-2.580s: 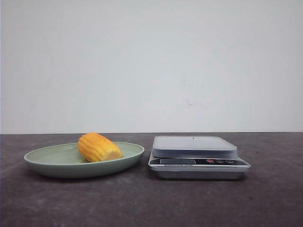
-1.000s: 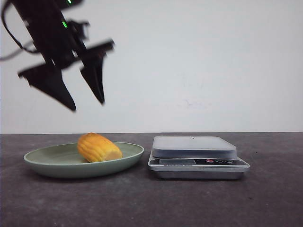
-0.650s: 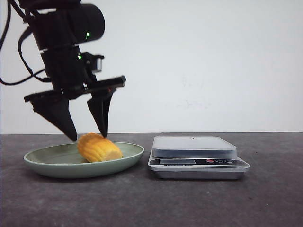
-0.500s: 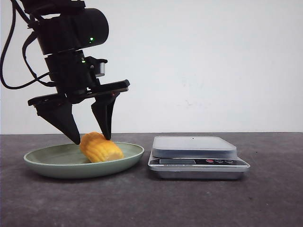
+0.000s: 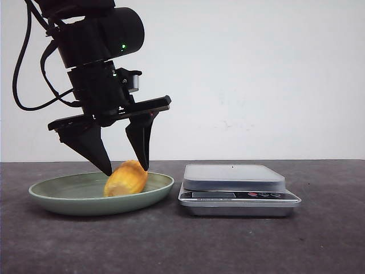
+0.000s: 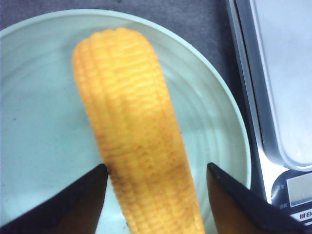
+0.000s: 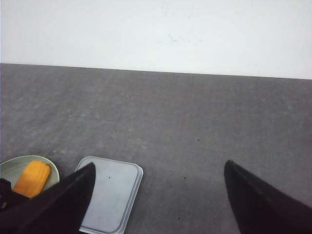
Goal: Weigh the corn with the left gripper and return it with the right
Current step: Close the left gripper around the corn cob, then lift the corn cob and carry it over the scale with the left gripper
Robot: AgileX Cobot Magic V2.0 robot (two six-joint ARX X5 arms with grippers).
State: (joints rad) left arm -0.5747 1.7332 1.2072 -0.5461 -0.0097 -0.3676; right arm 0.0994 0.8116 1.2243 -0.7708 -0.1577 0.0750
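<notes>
The left end effector (image 5: pixel 126 170) is open, its fingers on both sides of the corn (image 5: pixel 126 178), which lies in the plate (image 5: pixel 51 195). The round corn could roll away if squeezed off-center.

Bare lab-style test bench, dark grey tabletop (image 5: pixel 228 245), plain white backdrop wall (image 5: pixel 256 74), digital kitchen scale (image 5: pixel 239 191)
</notes>
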